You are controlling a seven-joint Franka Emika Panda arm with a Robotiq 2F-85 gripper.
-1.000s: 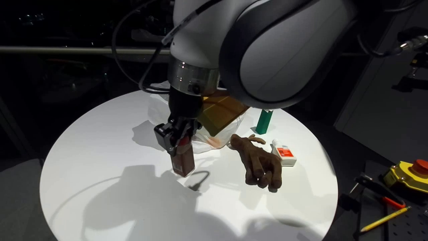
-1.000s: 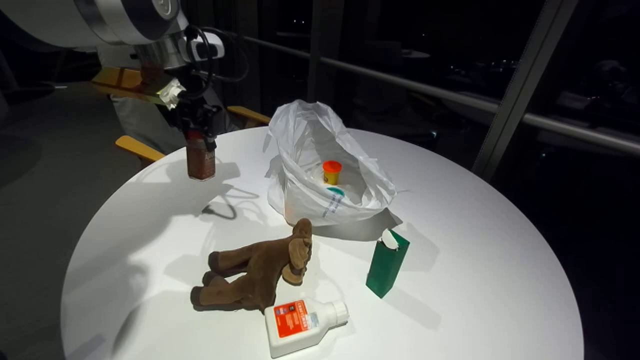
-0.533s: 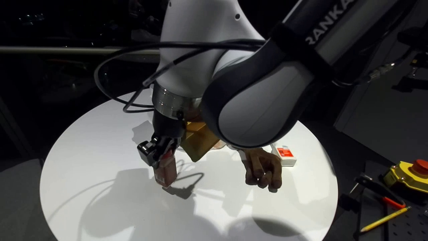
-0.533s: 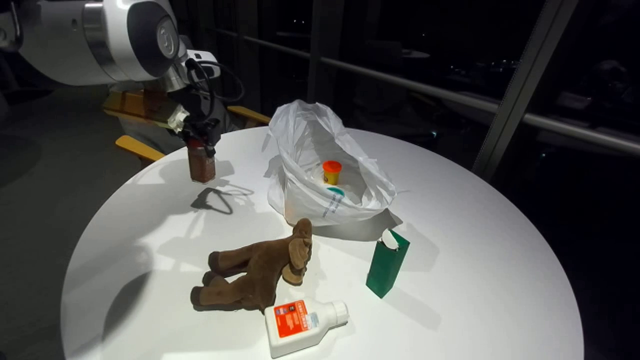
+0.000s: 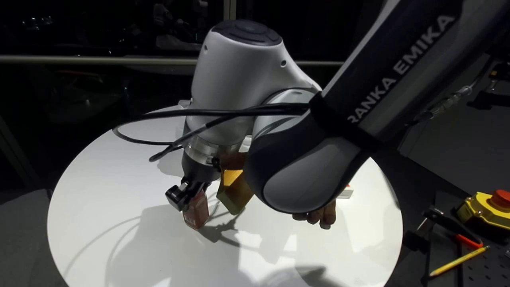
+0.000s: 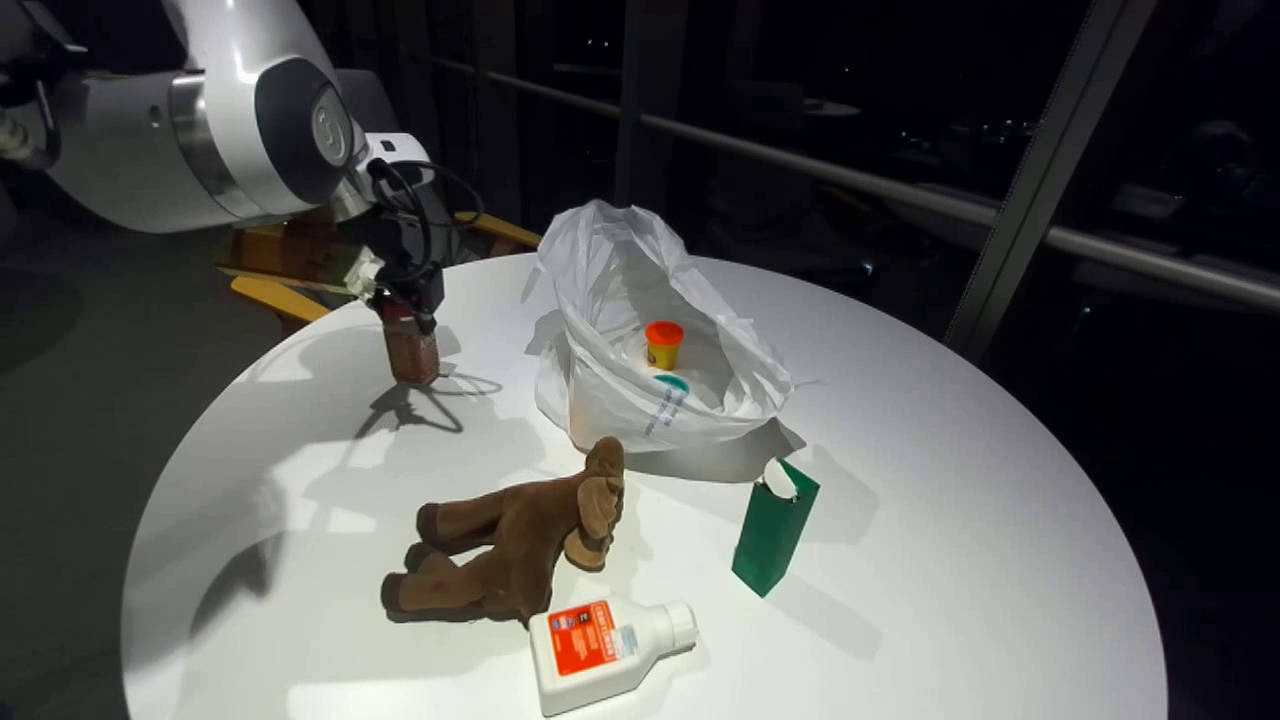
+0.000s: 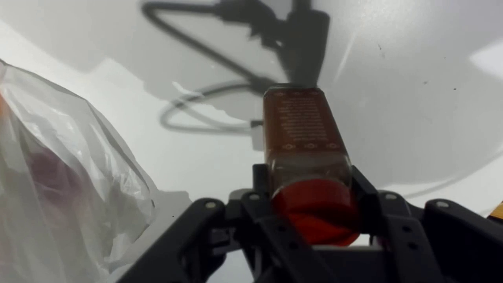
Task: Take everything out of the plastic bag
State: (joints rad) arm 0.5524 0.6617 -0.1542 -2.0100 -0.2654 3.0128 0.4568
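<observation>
My gripper (image 7: 308, 179) is shut on the red-brown jar (image 7: 300, 118), its fingers on either side of the red cap and neck. The jar (image 6: 412, 350) hangs upright, low over the table; whether its base touches cannot be told. To one side stands the plastic bag (image 6: 610, 395), whitish and open at the top. Inside it are an orange-lidded yellow cup (image 6: 663, 345) and a teal lid (image 6: 672, 382), partly behind film. Outside lie a brown plush toy (image 6: 530, 525) and a white-red bottle (image 6: 600, 650); a green box (image 6: 775, 530) stands upright. The arm hides most of the bag in an exterior view.
A tan block-like piece (image 5: 235, 191) sits on the wrist beside the gripper. The round white table (image 6: 950, 480) has its edge not far from the jar, with a chair armrest (image 6: 280, 297) beyond. An emergency stop (image 5: 500, 199) stands off the table.
The gripper has come down with the jar, closer to the tabletop, and the arm has swung lower. Bag, plush toy, bottle and green box have stayed put.
</observation>
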